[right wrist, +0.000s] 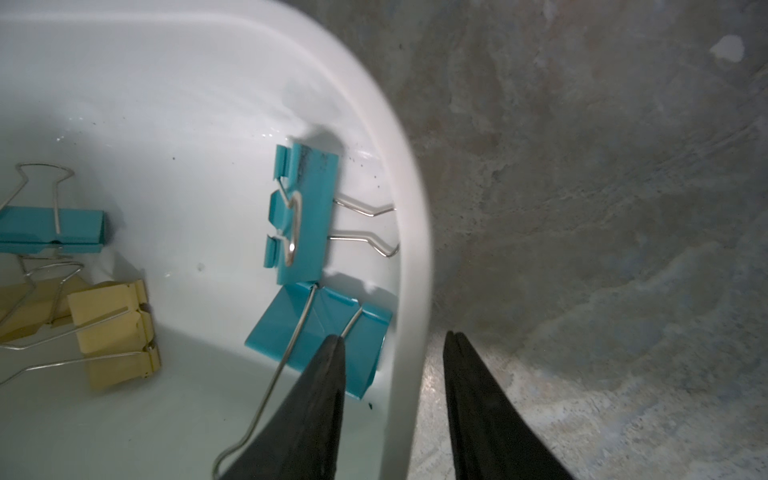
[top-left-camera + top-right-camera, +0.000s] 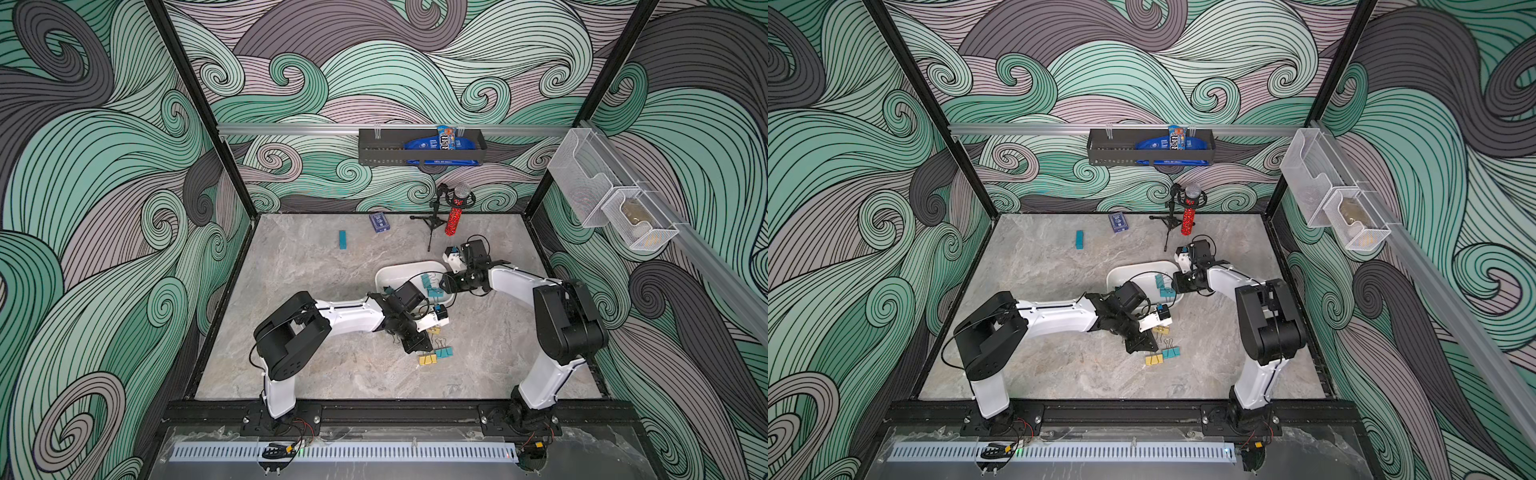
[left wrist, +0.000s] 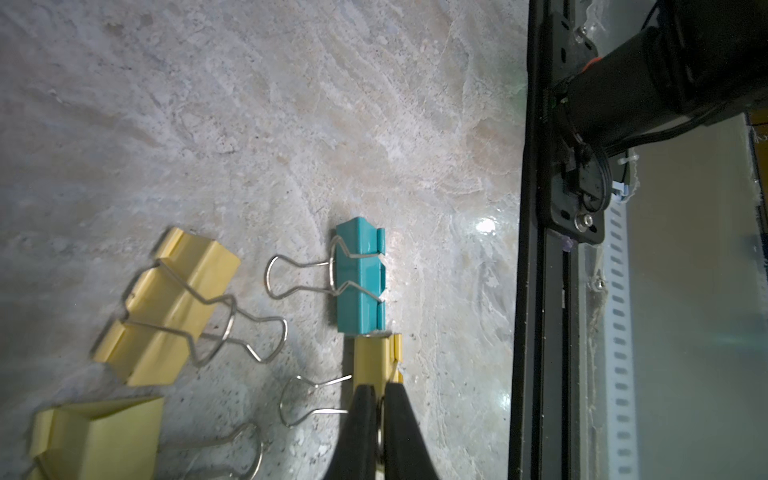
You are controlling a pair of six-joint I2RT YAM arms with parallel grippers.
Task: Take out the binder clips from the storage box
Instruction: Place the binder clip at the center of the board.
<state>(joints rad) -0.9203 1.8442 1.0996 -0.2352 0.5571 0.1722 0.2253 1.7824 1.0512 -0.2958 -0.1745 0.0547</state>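
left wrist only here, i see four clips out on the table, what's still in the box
Observer: In the right wrist view the storage box still holds at least four binder clips: three teal and at least one yellow.
Operator: where's the right gripper
Observer: The right gripper straddles the box's rim, one finger inside above a teal clip, the other outside.
Operator: anything else on the table
Observer: In both top views, a flat teal block, a small blue box and a red microphone on a stand sit at the far side.
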